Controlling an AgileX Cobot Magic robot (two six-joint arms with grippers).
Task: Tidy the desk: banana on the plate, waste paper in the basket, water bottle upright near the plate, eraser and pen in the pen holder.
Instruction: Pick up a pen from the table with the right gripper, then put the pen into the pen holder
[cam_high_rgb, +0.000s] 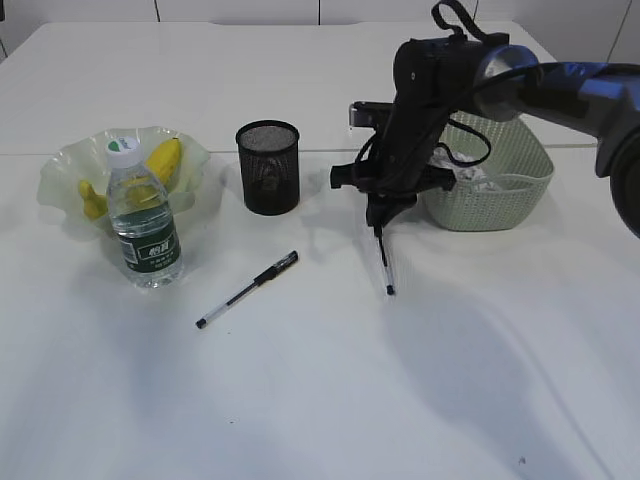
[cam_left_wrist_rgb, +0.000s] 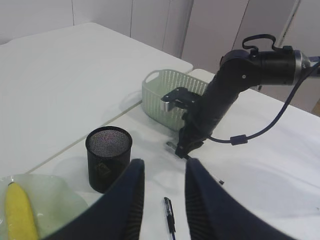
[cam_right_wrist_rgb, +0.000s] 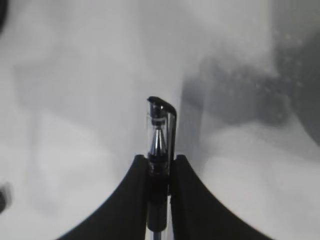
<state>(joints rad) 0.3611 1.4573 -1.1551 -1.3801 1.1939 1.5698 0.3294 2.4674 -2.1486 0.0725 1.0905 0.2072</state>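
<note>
Right jaws (cam_high_rgb: 379, 228) clamped on pen (cam_high_rgb: 384, 262), tip near surface; left jaws (cam_left_wrist_rgb: 162, 192) apart, empty. Thin grip: your pen may swing, miss holder (cam_high_rgb: 268, 166).

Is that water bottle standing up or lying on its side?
Standing up. The water bottle sits on its base with its white cap on top, right in front of the plate holding the banana.
</note>
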